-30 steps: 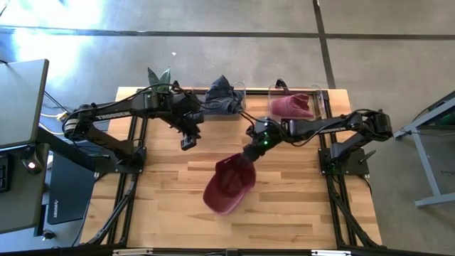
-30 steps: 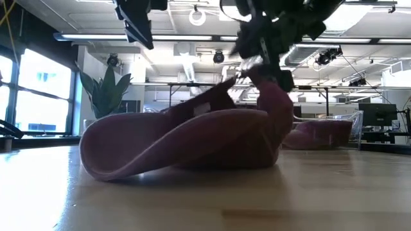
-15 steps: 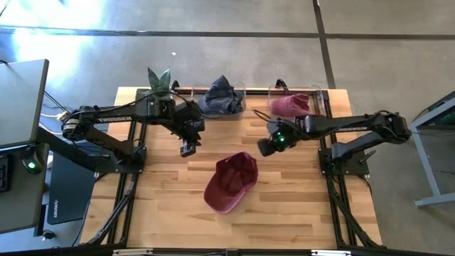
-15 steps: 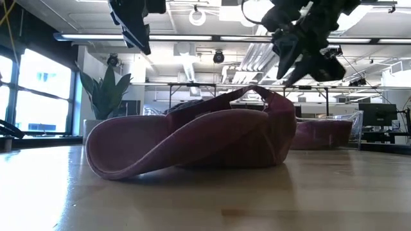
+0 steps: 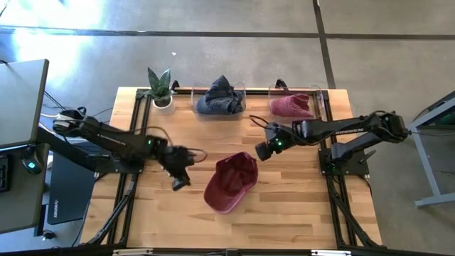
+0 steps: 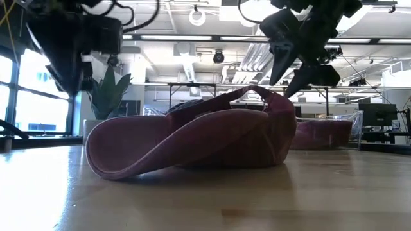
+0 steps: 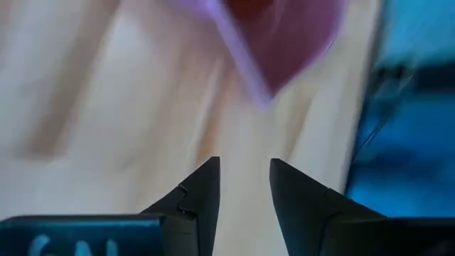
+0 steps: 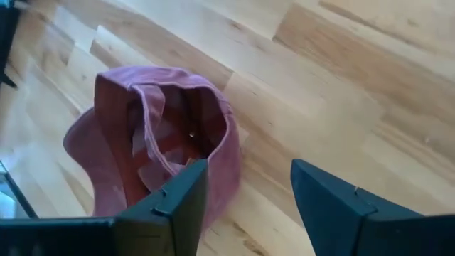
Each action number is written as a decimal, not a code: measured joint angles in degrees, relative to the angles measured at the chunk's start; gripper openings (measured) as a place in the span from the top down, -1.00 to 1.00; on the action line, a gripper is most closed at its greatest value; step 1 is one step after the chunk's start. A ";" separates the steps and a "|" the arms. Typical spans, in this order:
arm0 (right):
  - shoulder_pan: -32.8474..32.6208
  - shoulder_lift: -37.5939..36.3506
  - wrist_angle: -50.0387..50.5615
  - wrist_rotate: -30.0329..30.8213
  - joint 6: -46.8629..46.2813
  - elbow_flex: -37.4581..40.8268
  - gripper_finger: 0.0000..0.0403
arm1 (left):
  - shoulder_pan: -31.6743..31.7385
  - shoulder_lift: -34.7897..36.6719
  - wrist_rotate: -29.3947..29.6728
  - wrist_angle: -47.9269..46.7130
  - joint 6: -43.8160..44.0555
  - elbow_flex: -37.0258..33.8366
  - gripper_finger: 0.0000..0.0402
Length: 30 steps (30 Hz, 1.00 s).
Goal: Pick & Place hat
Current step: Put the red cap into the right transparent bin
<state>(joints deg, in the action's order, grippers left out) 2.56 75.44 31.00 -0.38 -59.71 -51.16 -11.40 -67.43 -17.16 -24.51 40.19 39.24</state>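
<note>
Left pincer (image 5: 179, 183) now lower, beside hat (image 5: 229, 183); right pincer (image 5: 262, 150) off it.

— What sort of place is this?

— A robotics lab in an open, industrial-looking office hall. A wooden table (image 5: 284, 206) on a black metal frame stands on a bare concrete floor (image 5: 234, 64), with two robot arms bolted at its left and right sides.

— And the room behind?

— The low view shows exposed ceiling ducts (image 6: 192, 61), strip lights (image 6: 160, 37), long desks with monitors (image 6: 376, 115) at the far right, and tall windows (image 6: 45, 96) on the left. A potted plant (image 5: 161, 87) sits at the table's far edge.
</note>
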 joint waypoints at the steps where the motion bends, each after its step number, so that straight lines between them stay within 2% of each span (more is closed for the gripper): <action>1: 0.02 -0.17 -0.07 -0.10 1.51 0.00 0.03 | -1.49 0.31 1.01 6.29 5.77 -2.71 0.41; 4: 0.00 -1.42 0.00 -0.26 4.64 0.00 0.06 | -5.28 0.33 4.71 21.92 21.47 -9.82 0.41; 6: -0.50 -2.06 0.14 -1.61 5.79 0.00 0.08 | -7.19 -1.47 8.96 32.59 26.63 -12.75 0.40; 8: -1.93 -2.89 0.48 -2.61 6.21 0.00 0.10 | -8.60 -4.22 14.30 38.61 28.49 -13.86 0.36; 11: -5.55 -4.55 1.21 -2.43 7.79 -0.01 0.14 | -9.74 -7.01 19.81 40.60 29.43 -13.75 0.22; 13: -8.45 -5.59 3.10 -0.02 8.70 -0.02 0.16 | -9.63 -9.85 21.02 40.85 30.54 -12.96 0.09; 16: -13.02 -7.52 6.56 3.96 8.45 -0.02 0.20 | -9.61 -14.49 21.43 41.63 32.10 -11.83 -0.11; 20: -19.19 -10.17 10.24 9.70 4.33 -0.02 0.26 | -9.63 -19.75 17.31 42.70 30.92 -7.40 -0.23; 22: -21.92 -11.42 11.02 12.86 3.18 -0.02 0.29 | -9.66 -22.33 16.42 41.73 29.47 -5.33 -0.21; 25: -25.29 -13.04 11.50 16.77 0.14 -0.02 0.31 | -9.33 -25.78 17.61 41.48 25.35 -0.89 -0.05; 27: -27.45 -13.96 11.58 18.54 -3.13 -0.02 0.32 | -8.19 -27.71 16.95 37.71 21.42 2.23 0.12; 30: -30.88 -14.69 11.55 19.41 -5.69 -0.02 0.33 | -4.87 -29.15 11.99 28.94 12.37 8.19 0.46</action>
<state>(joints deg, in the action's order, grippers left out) -28.31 60.75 42.55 19.02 -65.39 -51.18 -16.27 -96.58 -5.17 4.42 52.56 47.44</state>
